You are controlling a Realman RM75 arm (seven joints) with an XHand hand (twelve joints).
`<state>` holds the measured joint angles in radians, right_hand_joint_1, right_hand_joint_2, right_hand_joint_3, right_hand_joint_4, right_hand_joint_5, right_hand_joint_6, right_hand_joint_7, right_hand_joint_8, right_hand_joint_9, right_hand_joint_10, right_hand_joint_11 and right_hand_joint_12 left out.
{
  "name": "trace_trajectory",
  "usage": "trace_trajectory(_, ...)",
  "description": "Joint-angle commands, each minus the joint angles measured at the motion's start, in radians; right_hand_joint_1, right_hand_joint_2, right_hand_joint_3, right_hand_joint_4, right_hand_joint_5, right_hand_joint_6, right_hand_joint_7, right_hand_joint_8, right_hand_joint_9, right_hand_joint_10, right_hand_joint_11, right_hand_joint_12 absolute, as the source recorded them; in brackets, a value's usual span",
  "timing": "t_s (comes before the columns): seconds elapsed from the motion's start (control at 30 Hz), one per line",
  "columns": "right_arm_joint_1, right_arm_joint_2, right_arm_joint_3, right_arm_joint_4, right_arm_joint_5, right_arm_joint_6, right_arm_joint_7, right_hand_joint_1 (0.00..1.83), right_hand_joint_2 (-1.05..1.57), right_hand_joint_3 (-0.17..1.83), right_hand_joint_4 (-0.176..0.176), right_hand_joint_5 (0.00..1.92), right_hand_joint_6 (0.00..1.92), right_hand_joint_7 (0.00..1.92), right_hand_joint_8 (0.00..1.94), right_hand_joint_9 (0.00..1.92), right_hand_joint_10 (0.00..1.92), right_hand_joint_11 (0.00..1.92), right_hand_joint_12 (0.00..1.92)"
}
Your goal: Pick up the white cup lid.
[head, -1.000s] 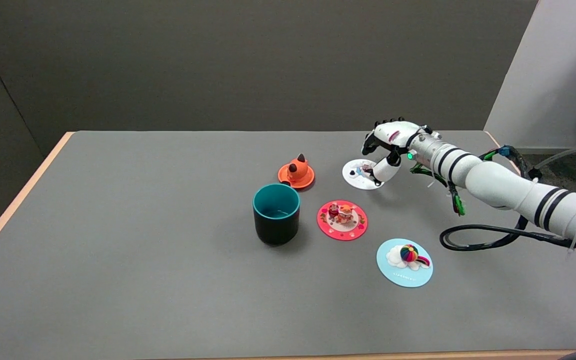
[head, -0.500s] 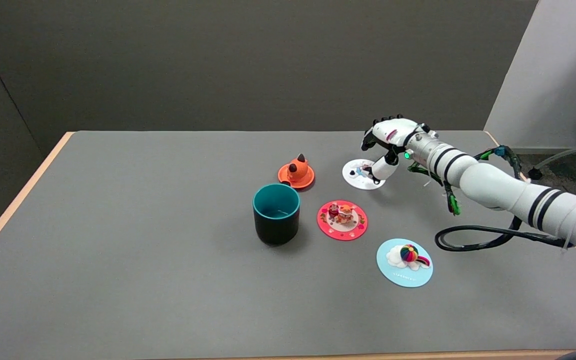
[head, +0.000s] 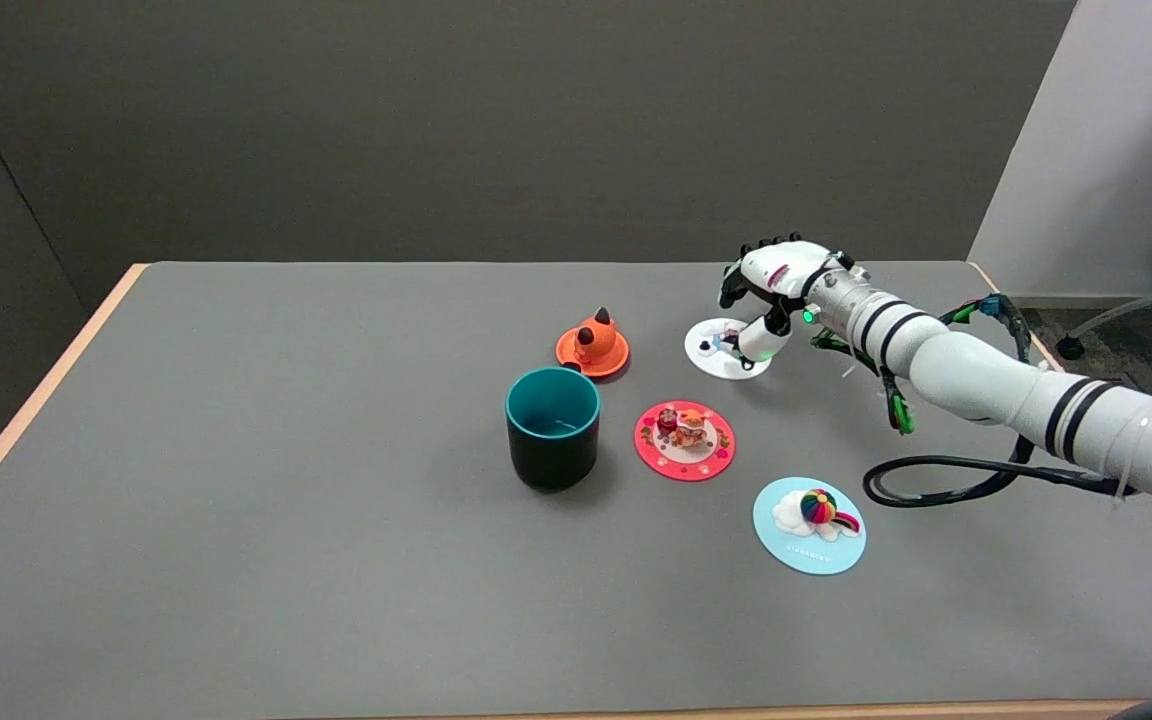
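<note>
White round cup lid (head: 719, 349) lies flat on the grey table (head: 286, 450); our right hand (head: 771, 290) arches over it, fingers curled, thumb down at its edge, no grip we can see.

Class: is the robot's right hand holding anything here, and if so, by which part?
Nothing is lifted. The right hand hovers over the flat white round cup lid, which lies on the table; contact cannot be told.

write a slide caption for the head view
Right hand poised over the white cup lid, fingers curled, beside three other lids and a cup.

Four cup lids (head: 684, 441), one teal cup (head: 552, 428)
</note>
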<state>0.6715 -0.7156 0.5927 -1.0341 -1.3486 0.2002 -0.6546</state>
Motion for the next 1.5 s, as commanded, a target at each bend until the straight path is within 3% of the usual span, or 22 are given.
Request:
trace_trajectory(0.03, -0.014, -0.005, -0.012, 0.014, 0.001, 0.026, -0.002, 0.85, 0.62, 0.80, -0.057, 0.65, 0.43, 0.60, 0.41, 0.57, 0.16, 0.39, 0.20)
trace_trajectory(0.43, -0.045, 0.000, -0.006, 0.014, -0.003, 0.034, -0.001, 0.86, 0.62, 0.81, -0.050, 0.62, 0.43, 0.58, 0.42, 0.57, 0.16, 0.39, 0.20)
trace_trajectory(0.6, -0.045, 0.000, -0.007, 0.009, -0.003, 0.037, -0.001, 0.92, 0.68, 0.77, -0.030, 0.60, 0.49, 0.57, 0.50, 0.61, 0.17, 0.39, 0.19)
trace_trajectory(0.7, -0.039, 0.000, -0.006, 0.007, -0.002, 0.037, -0.001, 0.91, 0.79, 0.68, -0.007, 0.59, 0.60, 0.53, 0.60, 0.62, 0.27, 0.40, 0.20)
trace_trajectory(0.83, -0.034, -0.001, -0.004, 0.007, -0.002, 0.037, -0.001, 0.94, 0.81, 0.70, 0.012, 0.53, 0.74, 0.49, 0.73, 0.63, 0.33, 0.42, 0.17)
trace_trajectory(0.9, -0.033, -0.001, -0.004, 0.007, -0.005, 0.038, -0.001, 0.85, 1.24, 0.22, 0.071, 0.57, 1.60, 0.43, 0.90, 0.57, 0.56, 0.41, 0.22)
trace_trajectory(1.2, -0.037, -0.001, -0.004, 0.007, 0.001, 0.051, -0.001, 0.82, 1.27, 0.22, 0.056, 0.52, 1.68, 0.38, 1.05, 0.50, 0.73, 0.44, 0.22)
trace_trajectory(1.23, -0.037, -0.001, -0.004, 0.007, 0.001, 0.051, -0.001, 0.94, 1.31, 0.18, 0.046, 0.50, 1.70, 0.45, 1.45, 0.49, 0.77, 0.44, 0.22)
trace_trajectory(1.27, -0.038, -0.001, -0.004, 0.006, 0.001, 0.051, -0.001, 1.01, 1.33, 0.15, 0.040, 0.49, 1.72, 0.49, 1.72, 0.49, 0.80, 0.43, 0.25)
trace_trajectory(1.3, -0.038, -0.001, -0.004, 0.005, 0.001, 0.051, -0.001, 1.02, 1.35, 0.09, 0.039, 0.51, 1.70, 0.51, 1.70, 0.49, 0.79, 0.40, 0.32)
trace_trajectory(1.5, -0.037, -0.001, -0.004, 0.004, 0.001, 0.046, -0.001, 1.01, 1.33, 0.15, 0.038, 0.49, 1.72, 0.49, 1.73, 0.45, 0.82, 0.44, 0.24)
